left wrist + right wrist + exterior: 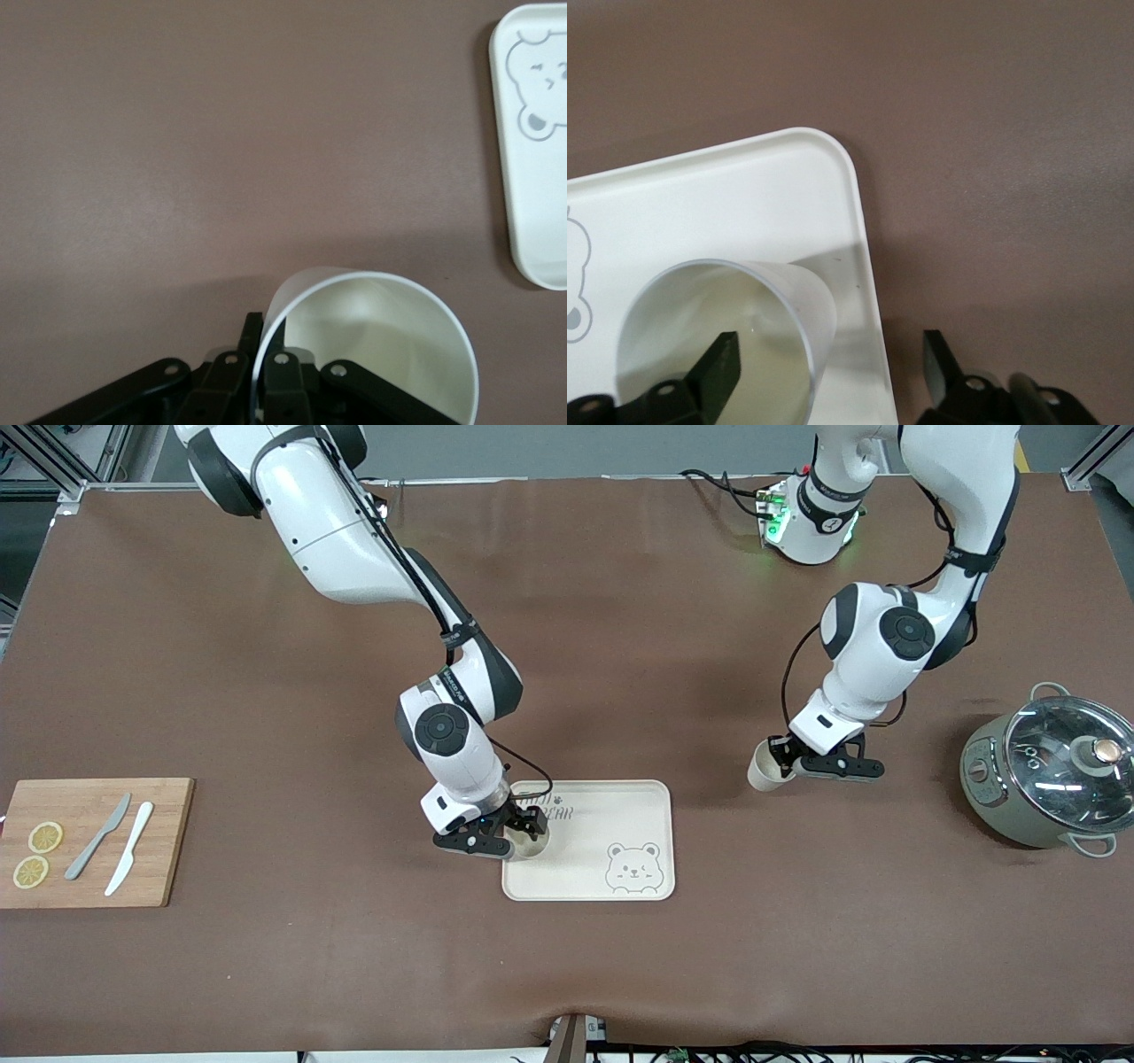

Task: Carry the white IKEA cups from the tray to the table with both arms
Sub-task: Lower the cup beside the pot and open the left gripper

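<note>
One white cup point(530, 845) stands upright on the bear-print tray point(602, 815), at the tray's corner toward the right arm's end. My right gripper point(518, 834) is open around that cup's wall. In the right wrist view one finger point(719, 367) is inside the cup point(682, 323) and the other is outside, past the tray's edge point(859, 230). My left gripper point(781, 760) is shut on the wall of the second white cup point(762, 769) and holds it tilted, low over the bare table between tray and pot. In the left wrist view point(266, 335) the cup point(381, 336) is pinched at its rim.
A grey-green pot point(1045, 775) with a glass lid stands toward the left arm's end. A wooden board point(164, 841) with two lemon slices point(37, 854) and two knives point(115, 841) lies at the right arm's end. The tray's corner point(532, 195) shows in the left wrist view.
</note>
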{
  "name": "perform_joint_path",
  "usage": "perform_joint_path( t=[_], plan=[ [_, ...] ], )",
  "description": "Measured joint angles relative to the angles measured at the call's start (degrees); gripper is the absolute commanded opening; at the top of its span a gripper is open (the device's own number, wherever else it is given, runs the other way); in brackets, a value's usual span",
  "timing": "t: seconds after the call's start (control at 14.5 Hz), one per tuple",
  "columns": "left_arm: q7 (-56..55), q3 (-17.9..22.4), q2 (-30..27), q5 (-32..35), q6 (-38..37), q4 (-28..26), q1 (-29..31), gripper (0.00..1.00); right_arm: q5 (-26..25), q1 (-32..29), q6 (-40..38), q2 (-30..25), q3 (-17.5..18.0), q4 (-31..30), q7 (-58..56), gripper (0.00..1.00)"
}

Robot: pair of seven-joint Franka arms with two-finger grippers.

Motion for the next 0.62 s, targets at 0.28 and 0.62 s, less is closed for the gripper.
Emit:
perform_joint_path(
  t=[0.28, 0.62],
  plan=[
    [1.24, 0.00, 3.81, 0.00, 4.79, -0.21, 0.04, 0.00, 0.01, -0.15, 0.00, 0.00, -0.19, 0.03, 0.05, 0.19],
    [1.34, 0.01, 5.97, 0.00, 7.35, -0.54, 0.06, 0.00, 0.01, -0.14, -0.04, 0.00, -0.19, 0.09, 0.06, 0.00]
  ],
)
